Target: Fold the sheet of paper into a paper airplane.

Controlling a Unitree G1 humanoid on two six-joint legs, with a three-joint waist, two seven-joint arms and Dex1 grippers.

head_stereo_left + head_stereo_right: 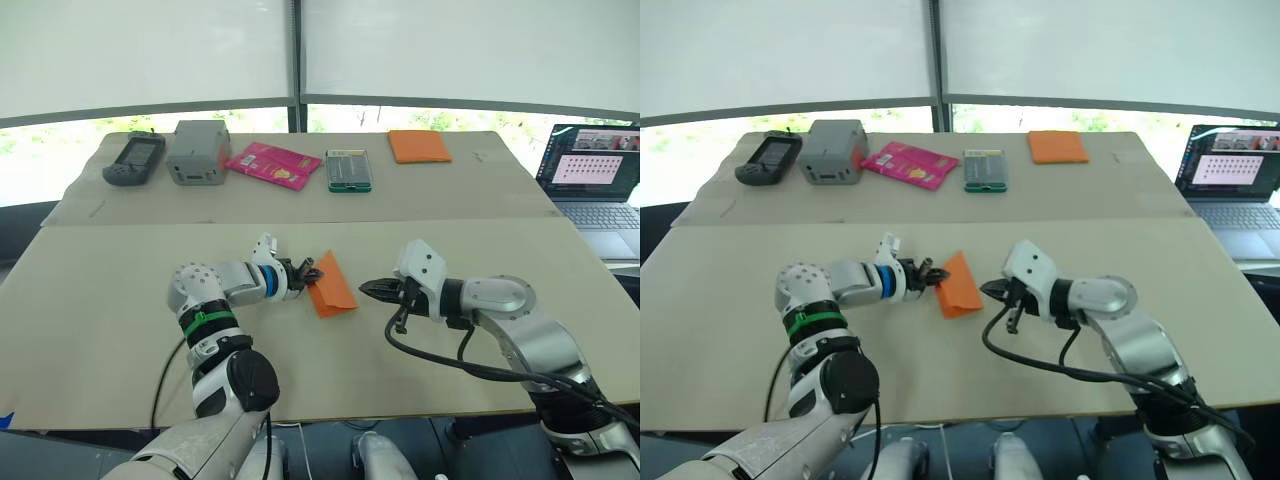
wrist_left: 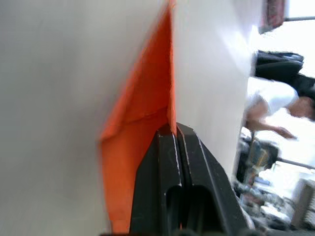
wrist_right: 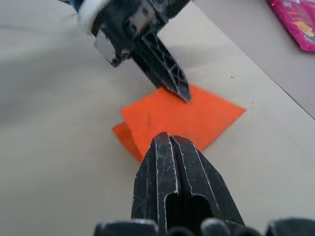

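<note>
1. On the near half of the surface [image 1: 120,300], between my two arms, the sheet of paper [image 1: 332,285] lay as a small creased wedge, one flap lifted off the board.
2. I judged the main risk to be a tear or a skewed crease: the left end effector [image 1: 311,273] was pinching only the paper's edge, so any sideways pull would have dragged the whole wedge instead of bending it.
3. A second risk, as I saw it, was the right end effector [image 1: 370,288] nudging the wedge out from under the pinch, because it sat just beside the paper's other side with nothing pinning the sheet flat.
4. The left end effector's fingers [image 2: 170,162] were pressed together on the orange edge, gripping it.
5. The right end effector's fingers [image 3: 170,169] were closed on themselves, holding nothing, with their tips just short of the paper.
</note>
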